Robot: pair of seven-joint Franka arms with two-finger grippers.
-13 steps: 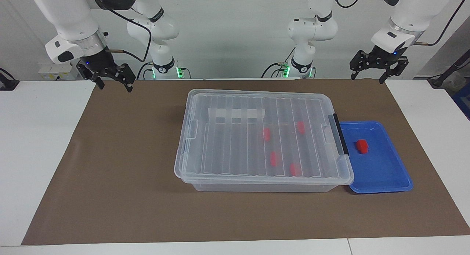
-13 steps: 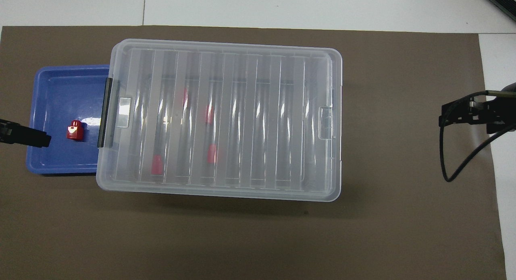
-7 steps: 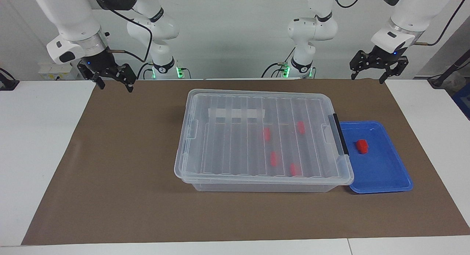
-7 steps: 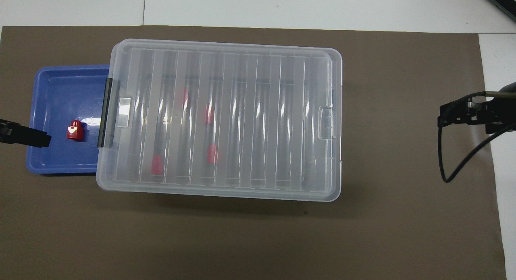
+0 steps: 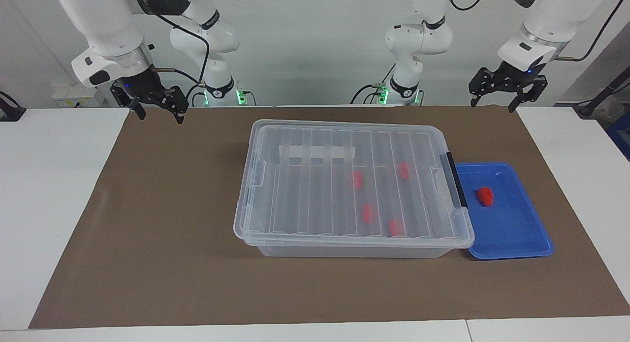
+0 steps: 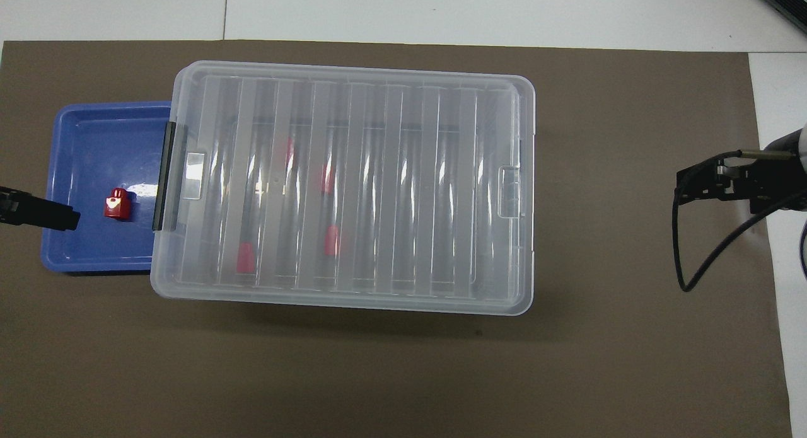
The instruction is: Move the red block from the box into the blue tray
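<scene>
Hanging empty with fingers spread, the right gripper (image 5: 158,110) hovers over the matte brown mat (image 5: 162,224). Ribbed clear box (image 5: 352,184), lid shut, touches the glossy blue tray (image 5: 517,233) holding the stepped red block (image 5: 485,196). Left gripper (image 5: 496,100) gapes empty.

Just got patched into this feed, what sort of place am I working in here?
Most likely a robot lab test bench: four white arms stand at a white table covered by a brown mat, plain walls around. The props are a lidded clear box and a blue tray holding a red block.
</scene>
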